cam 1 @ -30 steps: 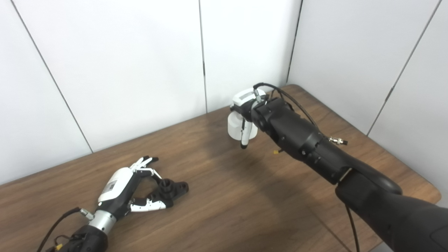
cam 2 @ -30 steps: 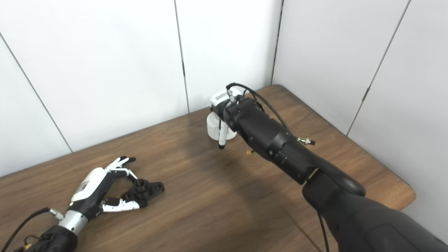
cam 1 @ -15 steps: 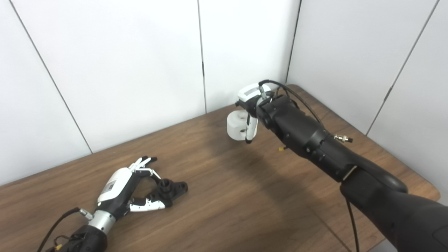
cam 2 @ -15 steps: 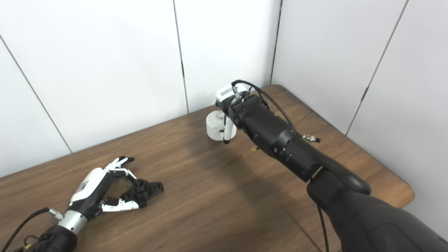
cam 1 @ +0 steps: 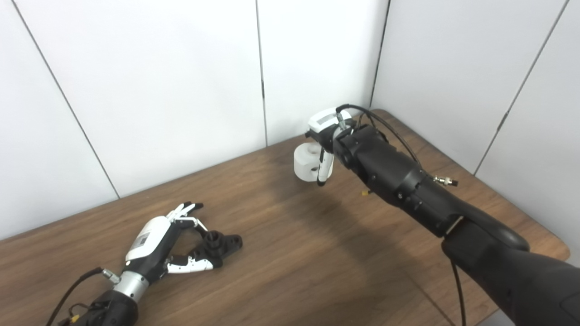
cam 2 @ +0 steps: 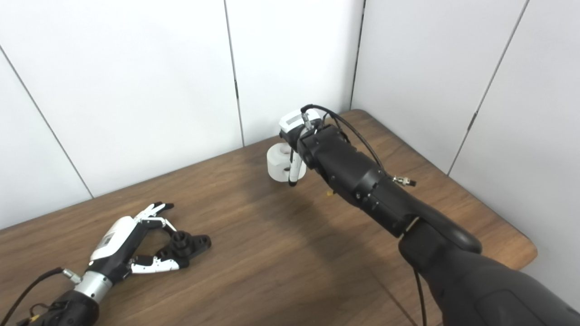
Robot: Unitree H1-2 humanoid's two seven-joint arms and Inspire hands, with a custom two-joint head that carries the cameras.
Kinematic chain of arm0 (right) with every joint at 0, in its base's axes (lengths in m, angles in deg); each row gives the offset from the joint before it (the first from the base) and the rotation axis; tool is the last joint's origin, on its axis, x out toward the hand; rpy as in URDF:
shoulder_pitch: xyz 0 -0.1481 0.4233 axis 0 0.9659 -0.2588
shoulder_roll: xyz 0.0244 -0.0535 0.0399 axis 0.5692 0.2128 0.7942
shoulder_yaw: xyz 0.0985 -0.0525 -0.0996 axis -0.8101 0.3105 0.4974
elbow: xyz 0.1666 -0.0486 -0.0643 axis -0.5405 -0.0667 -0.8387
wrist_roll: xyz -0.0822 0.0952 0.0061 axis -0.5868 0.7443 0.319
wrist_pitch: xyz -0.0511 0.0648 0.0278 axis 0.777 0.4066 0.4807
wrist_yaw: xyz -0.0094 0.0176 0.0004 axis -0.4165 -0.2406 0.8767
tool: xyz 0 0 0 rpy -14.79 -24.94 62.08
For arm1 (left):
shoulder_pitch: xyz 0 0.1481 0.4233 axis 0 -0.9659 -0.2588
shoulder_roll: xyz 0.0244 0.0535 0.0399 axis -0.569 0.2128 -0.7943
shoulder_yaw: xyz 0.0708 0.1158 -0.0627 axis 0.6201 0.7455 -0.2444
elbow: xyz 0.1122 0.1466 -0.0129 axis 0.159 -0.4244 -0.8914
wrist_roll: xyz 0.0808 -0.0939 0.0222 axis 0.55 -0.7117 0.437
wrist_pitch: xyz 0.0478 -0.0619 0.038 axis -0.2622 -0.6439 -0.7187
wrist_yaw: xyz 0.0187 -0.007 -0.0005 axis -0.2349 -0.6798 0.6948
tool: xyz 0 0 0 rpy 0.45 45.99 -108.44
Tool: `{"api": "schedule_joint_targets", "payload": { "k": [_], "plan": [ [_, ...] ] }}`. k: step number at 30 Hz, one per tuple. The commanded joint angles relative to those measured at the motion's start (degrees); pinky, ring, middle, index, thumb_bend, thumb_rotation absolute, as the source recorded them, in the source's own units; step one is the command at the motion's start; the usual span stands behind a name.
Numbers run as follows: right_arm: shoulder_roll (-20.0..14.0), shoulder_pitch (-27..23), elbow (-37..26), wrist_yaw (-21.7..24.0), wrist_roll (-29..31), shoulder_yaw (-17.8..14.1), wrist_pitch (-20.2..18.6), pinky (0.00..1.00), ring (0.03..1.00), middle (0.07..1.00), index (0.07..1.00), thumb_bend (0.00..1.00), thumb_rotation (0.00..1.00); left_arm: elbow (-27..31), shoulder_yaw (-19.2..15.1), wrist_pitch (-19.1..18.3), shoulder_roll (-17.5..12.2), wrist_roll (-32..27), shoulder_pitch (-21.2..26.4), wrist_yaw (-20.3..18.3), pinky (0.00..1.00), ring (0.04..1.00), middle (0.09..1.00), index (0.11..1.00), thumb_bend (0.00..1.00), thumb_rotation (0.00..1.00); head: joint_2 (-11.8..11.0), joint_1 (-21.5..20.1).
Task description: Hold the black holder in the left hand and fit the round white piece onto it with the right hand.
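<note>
The black holder (cam 1: 223,243) lies on the wooden table (cam 1: 299,262) at the front left. My left hand (cam 1: 156,244) holds it, pinched between thumb and fingers. Near the table's far edge my right hand (cam 1: 327,136) is at the round white piece (cam 1: 306,162), not yet shut on it. The piece is upright, a small hole in its side shows, and one finger (cam 2: 293,170) hangs down in front of it. The piece stands on the table.
White wall panels (cam 1: 181,81) close off the table at the back and right. The table's rounded right corner (cam 2: 528,256) lies near my right forearm. Bare wood stretches between the two hands.
My right hand has turned and shifted slightly toward the wall, uncovering the white piece so its side hole shows. The left hand and holder have not moved.
</note>
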Motion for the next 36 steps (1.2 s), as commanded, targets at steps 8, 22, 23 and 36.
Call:
{"api": "schedule_joint_targets", "payload": {
  "k": [8,22,23,36],
  "plan": [
    [1.0,-1.6,2.0,-7.8,1.7,-2.0,-0.8,1.0,1.0,1.0,0.877,0.92,0.37,-3.9,2.3,-4.3,-3.4,3.9,-5.7,-5.7,0.94,0.987,0.931,0.483,0.52,0.06,0.4,0.8],
    [1.2,-2.5,5.8,-13.7,1.3,2.0,2.5,1.0,0.976,0.938,0.588,0.63,0.24,-2.9,1.9,-3.4,-4.1,3.4,-6.9,-5.6,0.91,0.977,0.925,0.482,0.52,0.06,1.1,1.3],
    [1.2,-2.4,5.8,-14.3,1.4,2.1,2.6,1.0,0.973,0.93,0.532,0.56,0.19,-2.8,1.9,-3.5,-4.2,3.5,-7.0,-5.5,0.91,0.977,0.925,0.482,0.52,0.06,1.1,1.3],
    [0.6,-1.5,5.3,-19.6,2.2,1.6,4.8,1.0,0.939,0.83,0.485,0.52,0.14,-1.3,1.6,-4.0,-4.9,3.2,-7.2,-6.4,0.96,0.981,0.928,0.483,0.52,0.06,1.7,1.8]
  ]
}}
